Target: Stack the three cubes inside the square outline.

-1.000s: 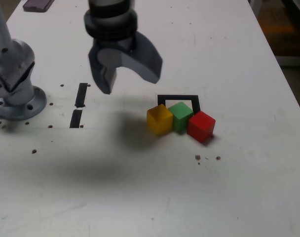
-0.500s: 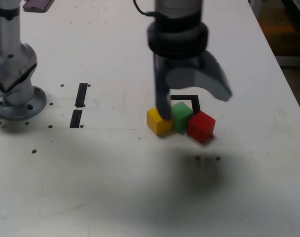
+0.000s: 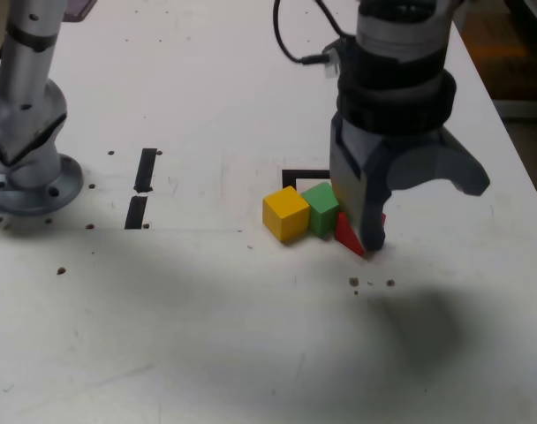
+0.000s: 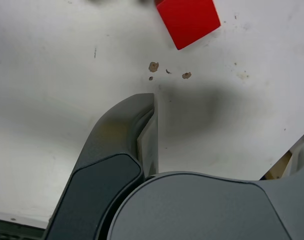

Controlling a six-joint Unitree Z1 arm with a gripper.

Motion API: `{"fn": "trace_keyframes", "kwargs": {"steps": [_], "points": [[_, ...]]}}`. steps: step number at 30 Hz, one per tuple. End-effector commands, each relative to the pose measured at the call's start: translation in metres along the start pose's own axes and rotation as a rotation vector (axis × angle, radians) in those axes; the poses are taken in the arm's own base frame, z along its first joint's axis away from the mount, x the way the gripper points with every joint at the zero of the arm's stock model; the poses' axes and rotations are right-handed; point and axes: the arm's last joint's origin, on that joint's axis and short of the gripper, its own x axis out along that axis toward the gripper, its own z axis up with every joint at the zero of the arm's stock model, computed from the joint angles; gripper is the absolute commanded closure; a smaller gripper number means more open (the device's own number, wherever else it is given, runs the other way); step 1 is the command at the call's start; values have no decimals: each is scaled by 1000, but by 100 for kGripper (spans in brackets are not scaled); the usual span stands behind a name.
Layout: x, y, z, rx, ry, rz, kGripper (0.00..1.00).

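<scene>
In the exterior view the yellow cube [image 3: 286,213], green cube [image 3: 321,207] and red cube [image 3: 345,232] lie side by side in a row on the white table. Just behind them only the far-left corner of the square outline [image 3: 302,174] shows; my arm hides the rest. My gripper [image 3: 425,214] hangs open over the right end of the row. Its near finger [image 3: 364,208] covers most of the red cube, and the other finger juts out toward the exterior view's right. The wrist view shows the red cube [image 4: 188,18] beyond one finger [image 4: 144,125], with nothing between the jaws.
The arm's base [image 3: 30,172] stands at the exterior view's left, with two short black strips [image 3: 146,169] beside it. Brown crumbs [image 3: 371,283] lie in front of the red cube. The table's right edge [image 3: 516,150] is close by.
My gripper has swept from the exterior view's left, across the yellow and green cubes, to above the red cube. It stayed open. The cubes have not moved.
</scene>
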Motion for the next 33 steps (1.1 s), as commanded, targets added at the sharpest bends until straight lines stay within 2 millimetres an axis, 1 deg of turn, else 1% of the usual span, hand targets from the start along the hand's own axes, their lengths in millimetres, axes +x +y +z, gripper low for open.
{"fn": "trace_keyframes", "kwargs": {"steps": [1,5,8,18,22,28,33], "points": [[6,-1,2,-39,16,-1,1],[18,-1,8,-96,49,-2,1],[27,4,15,-133,72,-1,1],[48,42,36,-224,122,34,1],[55,53,40,-235,146,34,1],[65,57,44,-231,173,16,2],[63,56,42,-225,175,3,2]]}}
